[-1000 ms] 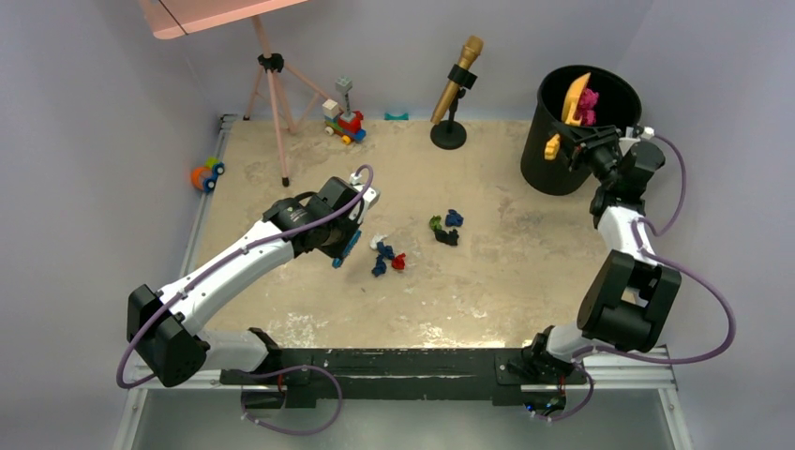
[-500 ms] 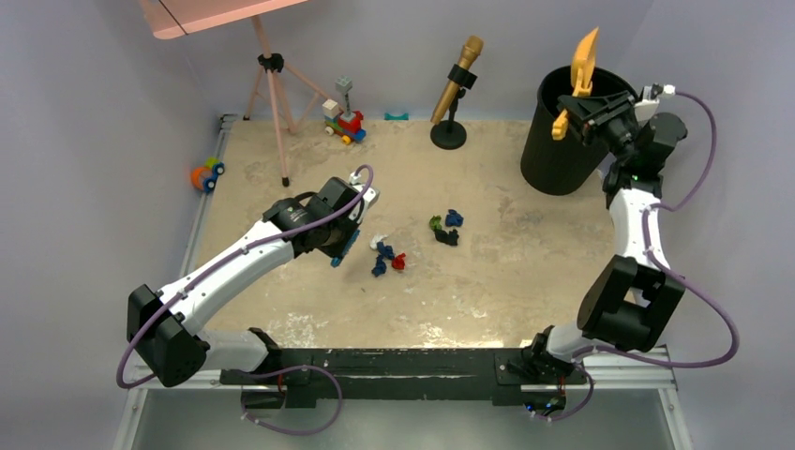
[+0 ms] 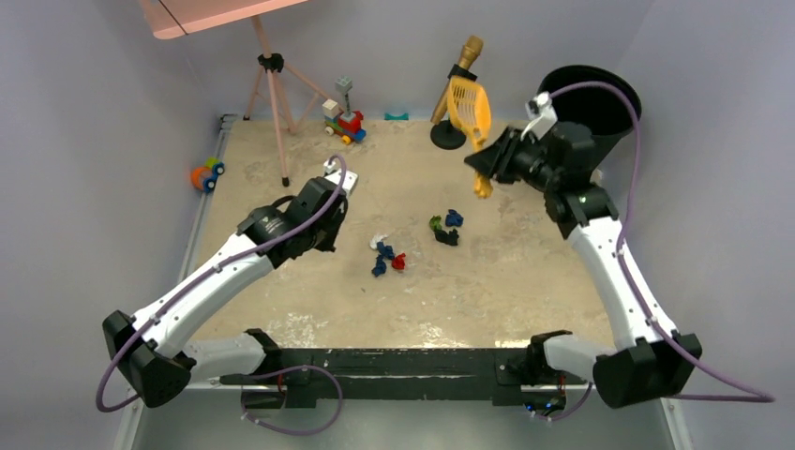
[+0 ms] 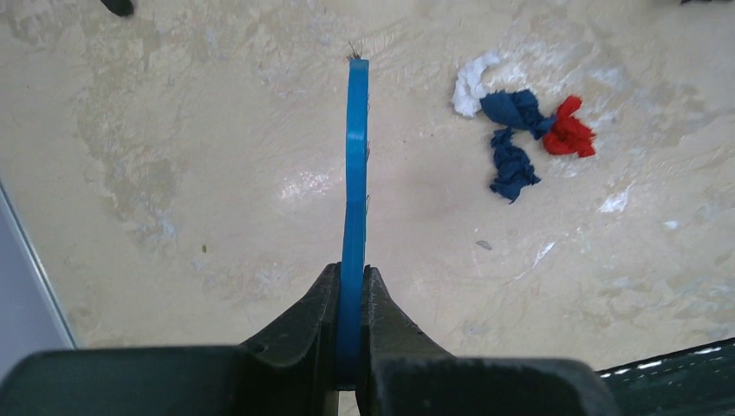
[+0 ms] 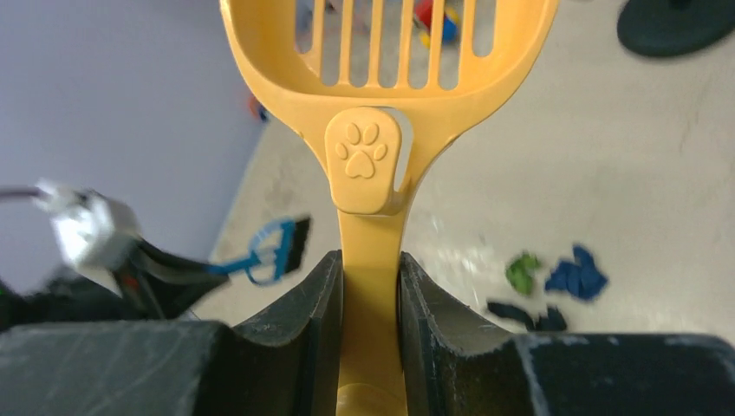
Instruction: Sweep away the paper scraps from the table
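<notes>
Paper scraps lie on the beige table (image 3: 525, 272) in two small clusters. One is white, navy and red (image 3: 386, 255); it also shows in the left wrist view (image 4: 520, 130). The other is green, blue and dark (image 3: 446, 228); it also shows in the right wrist view (image 5: 555, 282). My left gripper (image 3: 319, 234) (image 4: 351, 279) is shut on a blue brush (image 4: 355, 165), held edge-on left of the first cluster. My right gripper (image 3: 489, 161) (image 5: 371, 269) is shut on the handle of a yellow slotted scoop (image 3: 469, 105) (image 5: 381, 61), held in the air above the table's back middle.
A black bin (image 3: 600, 89) stands at the back right, behind my right arm. A gold microphone on a round stand (image 3: 452, 94), a pink tripod (image 3: 272, 103) and a toy block train (image 3: 345, 117) line the back edge. A toy car (image 3: 206, 173) sits by the left rail.
My right arm has swung the scoop from over the bin leftward to above the table; the pink scraps it carried are gone from it. My left arm has shifted slightly left.
</notes>
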Tool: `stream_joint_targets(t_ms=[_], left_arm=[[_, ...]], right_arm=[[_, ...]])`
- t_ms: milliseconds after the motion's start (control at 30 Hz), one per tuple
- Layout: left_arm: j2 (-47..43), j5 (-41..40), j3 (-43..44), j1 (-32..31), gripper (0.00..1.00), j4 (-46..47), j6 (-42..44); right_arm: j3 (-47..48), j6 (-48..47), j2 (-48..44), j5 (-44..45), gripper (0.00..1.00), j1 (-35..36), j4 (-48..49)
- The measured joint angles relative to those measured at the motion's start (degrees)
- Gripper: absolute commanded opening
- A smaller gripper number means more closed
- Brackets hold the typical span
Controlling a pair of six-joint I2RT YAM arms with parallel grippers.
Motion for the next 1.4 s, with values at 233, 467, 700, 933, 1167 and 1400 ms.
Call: stream_joint_targets(t_ms=[233,467,700,933,1167,1400], left_arm=[[-3.0,2.9,-0.2,0.0,0.00,2.3,-5.4],[4.7,20.8,1.2,0.0,0.00,7.8,-13.0],[21.2,35.1,9.1,-0.7,0.00,19.8,-25.3],[35.3,37.4,15.9,-3.1,0.00,33.2,-37.8],[53.3,29.9,34.4,-5.6,0.00,32.2,-45.7],[53.4,15.5,36.3,-5.3,0.00,16.9,-52.1]], right_arm=[[-18.1,-5.8,-11.7,15.3,0.00,7.9,-7.7],[-27.8,-6.3,-19.6,24.9,0.00,8.8,-13.4],[-28.1,-4.7,-27.2,32.3,0.00,8.8,-16.4],[-29.0,-3.3,-32.9,34.9,0.00,8.8,-17.5],[-29.0,-3.3,-33.0,34.8,0.00,8.8,-17.7],[-29.0,-3.3,-33.3,35.0,0.00,8.8,-18.2]])
